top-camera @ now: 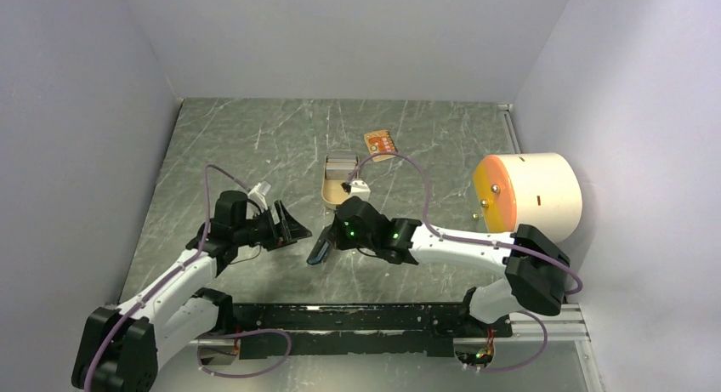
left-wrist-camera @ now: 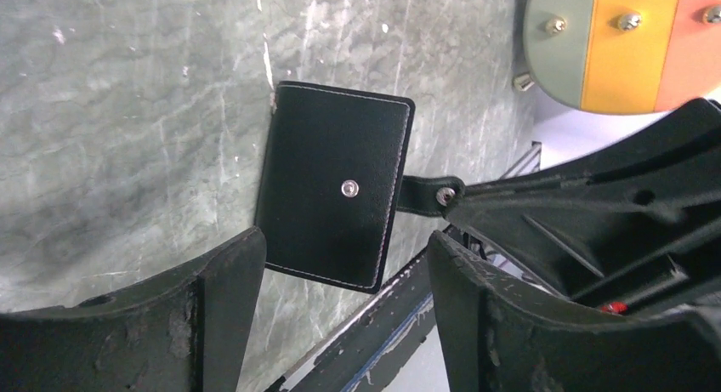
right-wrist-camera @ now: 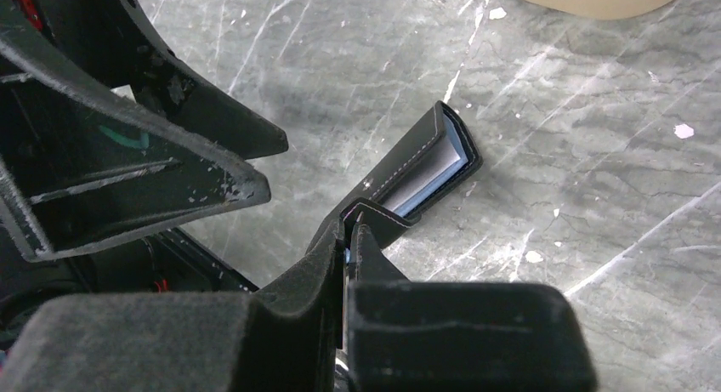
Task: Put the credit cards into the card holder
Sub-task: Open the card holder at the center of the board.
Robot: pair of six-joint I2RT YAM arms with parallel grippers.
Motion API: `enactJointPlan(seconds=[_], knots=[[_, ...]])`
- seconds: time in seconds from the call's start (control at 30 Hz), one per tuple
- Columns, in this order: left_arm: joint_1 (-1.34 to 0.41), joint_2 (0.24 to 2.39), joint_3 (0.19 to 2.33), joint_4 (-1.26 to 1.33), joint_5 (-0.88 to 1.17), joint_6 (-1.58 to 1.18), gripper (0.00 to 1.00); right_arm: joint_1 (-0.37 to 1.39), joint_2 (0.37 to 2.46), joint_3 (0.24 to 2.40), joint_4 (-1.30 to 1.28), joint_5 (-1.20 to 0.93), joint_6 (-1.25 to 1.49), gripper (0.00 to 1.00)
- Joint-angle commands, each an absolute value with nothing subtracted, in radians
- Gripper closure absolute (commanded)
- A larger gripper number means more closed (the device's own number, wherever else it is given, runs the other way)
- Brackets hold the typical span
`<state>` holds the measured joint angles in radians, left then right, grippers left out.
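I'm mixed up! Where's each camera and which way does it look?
Top: above, behind the robot, facing down at the table; left arm, right arm show.
Left wrist: by the open left gripper, looking past it at the card holder.
Right wrist: by the shut right gripper, looking along it at the card holder it pinches.
Both wrist views share the card holder.

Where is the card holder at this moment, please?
In the top view the card holder is near the table's middle, gripped by its snap tab in the right gripper, just right of the left gripper and nearer than the tan tin.
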<state>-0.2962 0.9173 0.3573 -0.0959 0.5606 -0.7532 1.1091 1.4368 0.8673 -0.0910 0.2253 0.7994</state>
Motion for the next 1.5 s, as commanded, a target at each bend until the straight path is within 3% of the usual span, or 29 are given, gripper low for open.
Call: enactJointPlan(seconds=[0.0, 0.4, 0.77, 1.13, 1.27, 1.47], knots=[[-0.296, 0.946, 0.311, 0.091, 0.680, -0.791, 0.24, 1.079, 1.415, 0.844, -0.039, 0.188, 0.796, 1.00], [-0.297, 1.041, 0.350, 0.085, 0.692, -0.763, 0.27, 1.022, 1.423, 0.864, 0.047, 0.030, 0.772, 1.00], [-0.299, 1.052, 0.352, 0.044, 0.642, -0.720, 0.27, 1.010, 1.421, 0.852, -0.007, 0.052, 0.767, 1.00], [-0.303, 1.087, 0.337, 0.092, 0.667, -0.719, 0.38, 0.983, 1.355, 0.723, -0.104, 0.149, 0.744, 1.00], [-0.307, 1.086, 0.300, 0.170, 0.696, -0.759, 0.46, 0.967, 1.369, 0.672, -0.080, 0.143, 0.753, 1.00], [-0.328, 1.165, 0.326, 0.103, 0.593, -0.677, 0.56, 0.963, 1.374, 0.667, -0.070, 0.123, 0.745, 1.00]])
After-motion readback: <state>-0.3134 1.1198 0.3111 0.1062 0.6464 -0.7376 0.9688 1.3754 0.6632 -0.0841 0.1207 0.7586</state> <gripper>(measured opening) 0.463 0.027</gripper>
